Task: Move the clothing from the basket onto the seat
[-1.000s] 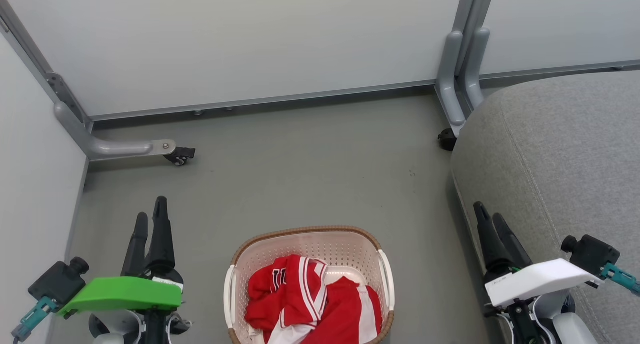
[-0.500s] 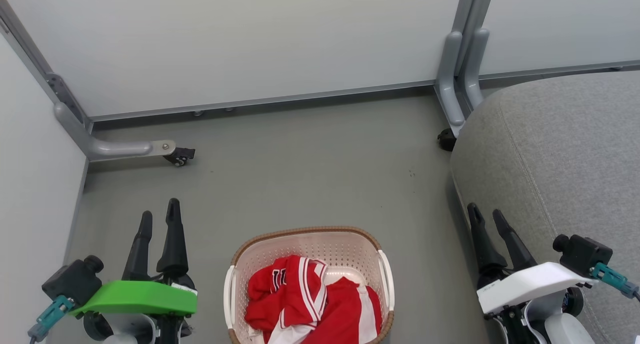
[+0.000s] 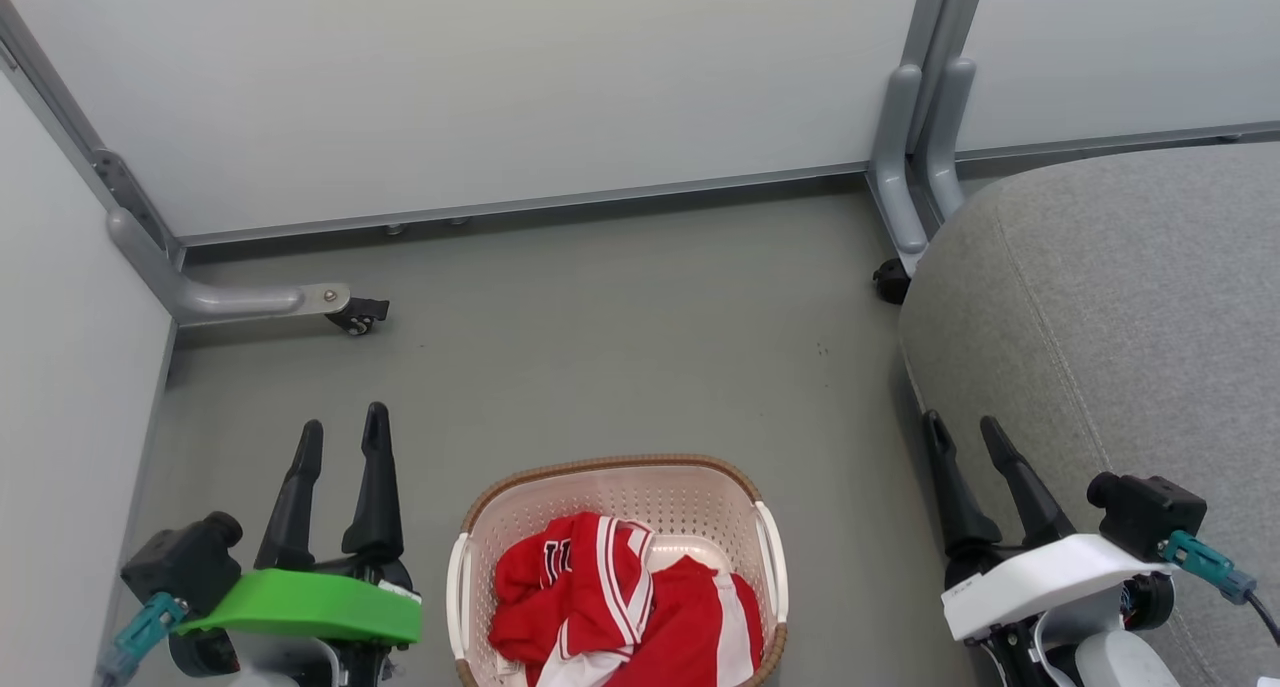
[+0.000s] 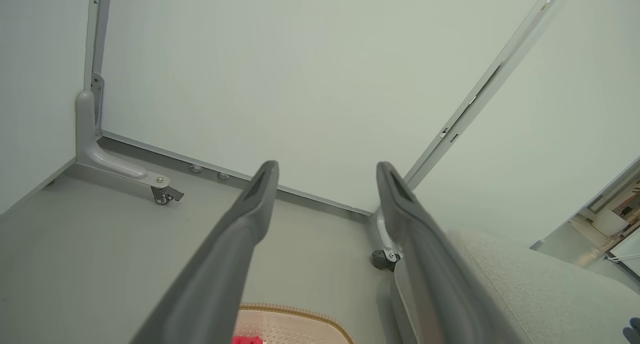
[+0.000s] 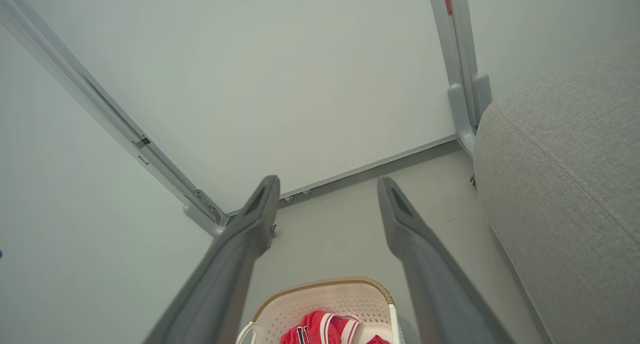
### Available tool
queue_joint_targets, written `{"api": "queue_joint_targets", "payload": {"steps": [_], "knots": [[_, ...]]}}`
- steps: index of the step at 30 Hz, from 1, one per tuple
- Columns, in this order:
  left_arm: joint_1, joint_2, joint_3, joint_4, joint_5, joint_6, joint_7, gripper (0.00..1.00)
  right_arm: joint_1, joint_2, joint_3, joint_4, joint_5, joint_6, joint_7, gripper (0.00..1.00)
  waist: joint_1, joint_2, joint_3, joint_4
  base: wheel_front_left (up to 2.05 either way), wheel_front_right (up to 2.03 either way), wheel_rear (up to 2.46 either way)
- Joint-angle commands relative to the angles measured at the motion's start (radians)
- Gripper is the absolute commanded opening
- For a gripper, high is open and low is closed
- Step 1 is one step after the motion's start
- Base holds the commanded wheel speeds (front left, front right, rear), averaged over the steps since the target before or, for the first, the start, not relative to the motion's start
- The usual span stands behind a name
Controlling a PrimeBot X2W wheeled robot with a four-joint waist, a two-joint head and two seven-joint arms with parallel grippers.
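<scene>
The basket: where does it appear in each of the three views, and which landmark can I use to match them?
Head view: the basket sits at the bottom centre, cut off by the lower edge.
Left wrist view: its far rim and wall show at the bottom edge, slightly left of centre.
Right wrist view: the basket is at the bottom centre.
Shared landmark: the grey seat, right of the basket in every view.

left tool (image 3: 345, 417): fingers spread | right tool (image 3: 961, 420): fingers spread

grey floor (image 3: 620, 367), white partition panels (image 3: 500, 87), caster (image 3: 358, 315)
</scene>
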Motion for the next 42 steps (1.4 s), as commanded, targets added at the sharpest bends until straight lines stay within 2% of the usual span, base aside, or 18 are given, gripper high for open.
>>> {"api": "queue_joint_targets", "payload": {"steps": [1, 22, 42], "knots": [[0.006, 0.007, -0.002, -0.009, 0.031, -0.003, -0.010, 1.00, 0.003, -0.006, 0.002, -0.008, -0.025, 0.000, -0.010, 1.00, 0.0000, 0.0000, -0.003, 0.000, 0.00, 0.00, 0.00], [0.019, 0.008, -0.020, -0.021, 0.206, -0.004, -0.056, 1.00, 0.018, -0.007, 0.007, -0.028, -0.196, 0.000, -0.057, 1.00, 0.0000, 0.0000, -0.002, 0.001, 0.00, 0.00, 0.00], [0.025, 0.009, -0.037, -0.033, 0.326, -0.004, -0.095, 1.00, 0.024, -0.008, 0.026, -0.039, -0.336, 0.000, -0.094, 1.00, 0.0000, 0.0000, 0.004, 0.000, 0.00, 0.00, 0.00]]}}
